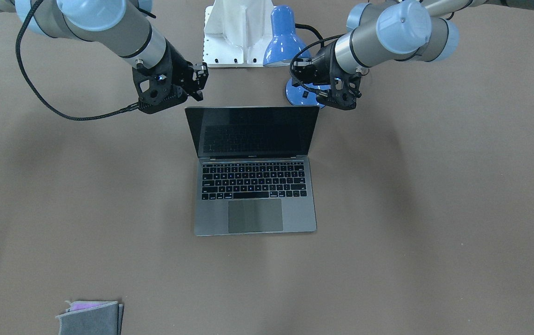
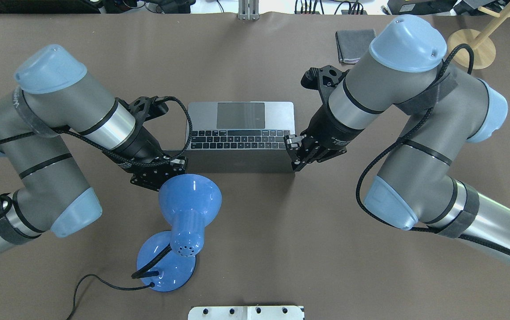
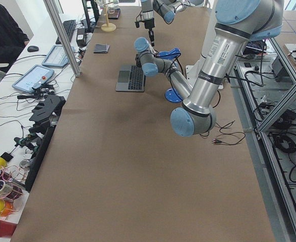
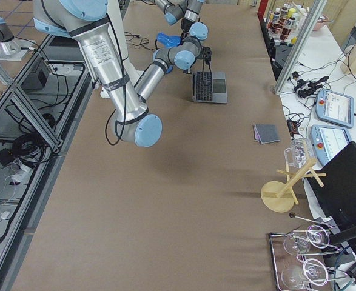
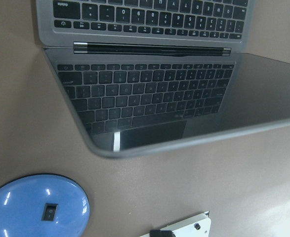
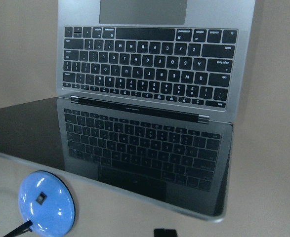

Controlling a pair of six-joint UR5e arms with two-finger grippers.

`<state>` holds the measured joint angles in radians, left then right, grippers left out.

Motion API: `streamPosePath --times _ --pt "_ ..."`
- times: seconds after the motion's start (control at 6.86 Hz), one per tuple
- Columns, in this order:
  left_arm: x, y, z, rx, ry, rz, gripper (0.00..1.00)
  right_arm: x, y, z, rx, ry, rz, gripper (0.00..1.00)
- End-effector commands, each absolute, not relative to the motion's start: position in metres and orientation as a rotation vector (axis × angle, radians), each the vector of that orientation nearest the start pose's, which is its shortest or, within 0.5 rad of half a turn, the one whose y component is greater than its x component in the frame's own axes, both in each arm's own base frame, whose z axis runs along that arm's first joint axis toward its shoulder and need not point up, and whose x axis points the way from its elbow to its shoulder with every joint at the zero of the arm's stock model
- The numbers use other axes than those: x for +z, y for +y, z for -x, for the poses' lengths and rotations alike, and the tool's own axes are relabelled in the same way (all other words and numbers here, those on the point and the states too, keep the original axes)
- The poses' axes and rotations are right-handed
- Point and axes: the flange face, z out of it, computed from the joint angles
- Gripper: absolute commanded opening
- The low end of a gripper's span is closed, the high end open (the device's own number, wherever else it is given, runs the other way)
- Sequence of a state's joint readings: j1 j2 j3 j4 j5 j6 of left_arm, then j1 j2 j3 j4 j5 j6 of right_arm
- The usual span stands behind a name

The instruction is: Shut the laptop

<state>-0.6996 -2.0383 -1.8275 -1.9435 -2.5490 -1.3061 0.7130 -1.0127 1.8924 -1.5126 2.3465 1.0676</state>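
Ideally, the lid of the laptop (image 1: 254, 186) is pushed down evenly at both top corners by the left claw (image 1: 343, 97) and right claw (image 1: 200, 81), each apparently pinched together.

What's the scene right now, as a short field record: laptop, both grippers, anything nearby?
laptop: open, screen dark, keyboard facing away from the robot
left gripper: behind the lid's top corner on its side; shut
right gripper: by the lid's other top corner; shut
lamp: blue, behind the lid, close to the left gripper
cloth: grey, folded, at the far table edge
task state: lid not yet closed
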Motion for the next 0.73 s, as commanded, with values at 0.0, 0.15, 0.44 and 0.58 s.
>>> streamPosePath --times 0.0,0.15,0.44,0.58 --pt "0.209 -0.43 -0.409 0.132 1.282 0.244 0.0 0.176 -0.456 0.399 -0.148 -1.138 0.056 0.0" --pt "0.208 -0.447 -0.41 0.102 1.273 0.221 0.0 0.177 -0.465 0.403 -0.138 -1.13 0.061 0.0" --pt "0.204 -0.481 -0.412 0.057 1.264 0.194 0.0 0.181 -0.482 0.406 -0.125 -1.134 0.047 0.0" --pt "0.196 -0.497 -0.406 0.036 1.267 0.174 0.0 0.183 -0.493 0.402 -0.111 -1.138 0.035 0.0"
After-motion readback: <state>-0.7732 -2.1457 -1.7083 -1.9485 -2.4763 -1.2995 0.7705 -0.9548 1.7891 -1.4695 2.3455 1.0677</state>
